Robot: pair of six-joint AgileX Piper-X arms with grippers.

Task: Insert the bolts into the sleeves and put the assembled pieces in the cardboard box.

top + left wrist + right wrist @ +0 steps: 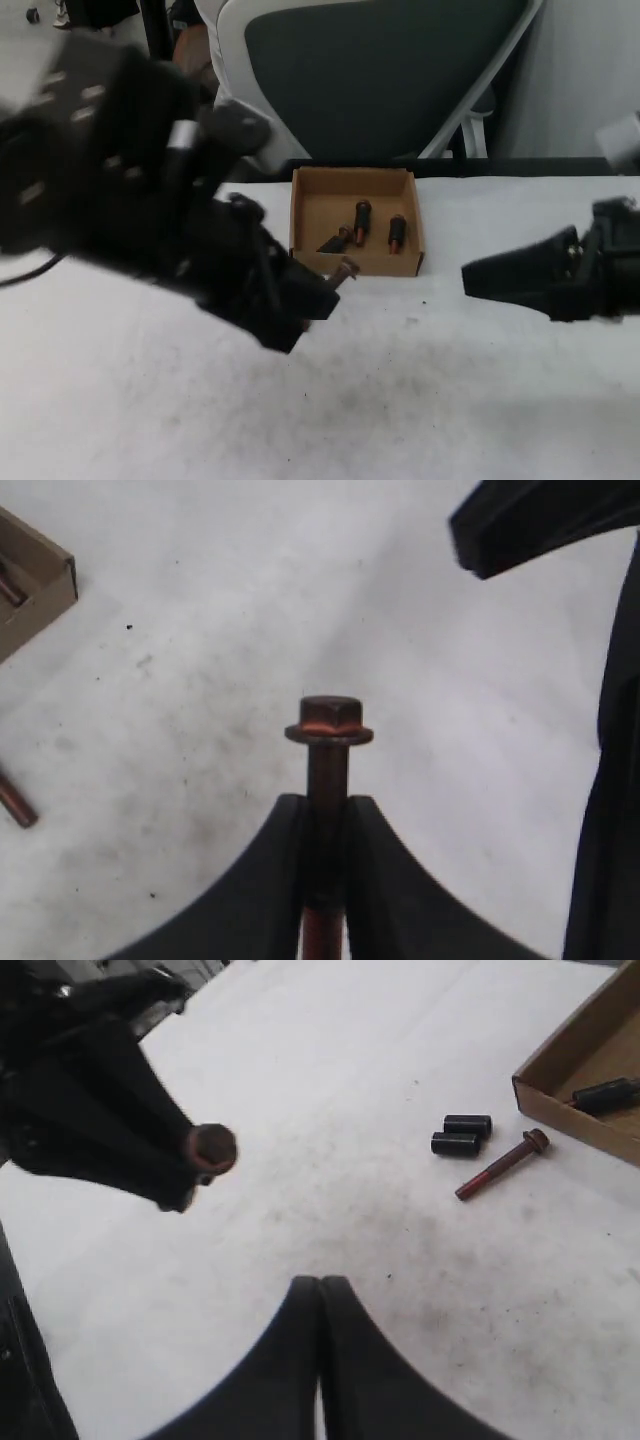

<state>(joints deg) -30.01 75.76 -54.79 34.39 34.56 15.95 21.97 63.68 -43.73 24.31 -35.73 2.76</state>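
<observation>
Bolt (328,723): shank clamped between the fingers of the left gripper (327,805), hex head standing proud of the fingertips, held above the white table (450,400). Cardboard box (380,264) sits just beyond the left gripper; assembled pieces (362,215) lie inside. Two black sleeves (462,1135), side by side and touching, lie on the table near the box's outer wall, with a loose bolt (500,1165) just beside them. Right gripper (320,1285): fingers pressed together, nothing between them, tip facing the left gripper across a gap.
</observation>
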